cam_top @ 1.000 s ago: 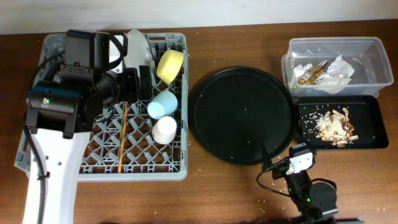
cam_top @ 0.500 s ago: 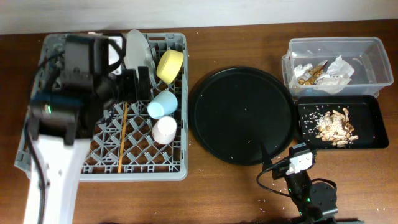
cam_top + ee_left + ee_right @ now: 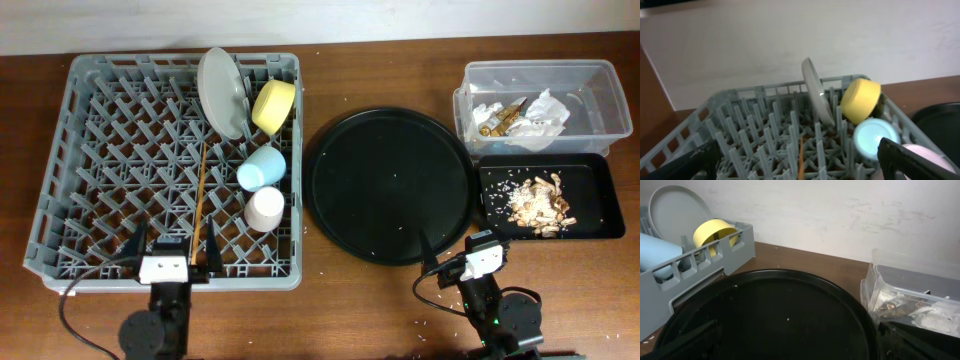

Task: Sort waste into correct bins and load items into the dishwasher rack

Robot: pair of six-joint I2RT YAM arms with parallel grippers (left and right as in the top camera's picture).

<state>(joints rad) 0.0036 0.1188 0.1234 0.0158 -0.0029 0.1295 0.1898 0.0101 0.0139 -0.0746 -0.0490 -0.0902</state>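
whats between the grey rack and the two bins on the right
Only the large round black tray lies between the dishwasher rack and the clear tub and shallow black tray. The overhead view shows the whole stretch.

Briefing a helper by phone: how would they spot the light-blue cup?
Find the big grey dishwasher rack at the overhead view's left. Along its right edge a yellow bowl, a light-blue cup and a pink cup sit in a row. It is the middle one, the only blue piece.
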